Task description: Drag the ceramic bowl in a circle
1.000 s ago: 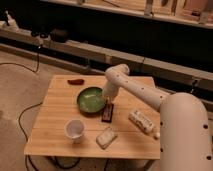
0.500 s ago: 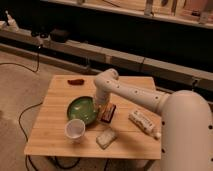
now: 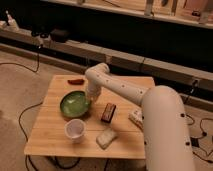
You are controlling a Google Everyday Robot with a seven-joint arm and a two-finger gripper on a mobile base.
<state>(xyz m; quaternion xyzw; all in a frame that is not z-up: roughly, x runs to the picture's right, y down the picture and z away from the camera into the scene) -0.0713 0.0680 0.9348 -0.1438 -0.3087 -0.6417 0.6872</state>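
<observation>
The ceramic bowl (image 3: 74, 104) sits on the left half of the wooden table (image 3: 125, 147), just beyond the white cup (image 3: 75, 129). The gripper (image 3: 90, 100) is down at the bowl's right rim, its tip lost behind the wrist. Whether it's gripping or loose, I cannot tell. A dark packet (image 3: 108, 112) lies just right. The arm half covers a pale packet (image 3: 135, 117), and its bulk is cut off at the bottom edge.

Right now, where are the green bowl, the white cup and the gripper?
green bowl (image 3: 73, 104): camera view, inner floor.
white cup (image 3: 75, 128): camera view, its inside.
gripper (image 3: 90, 101): camera view, tip at the bowl's right rim.
</observation>
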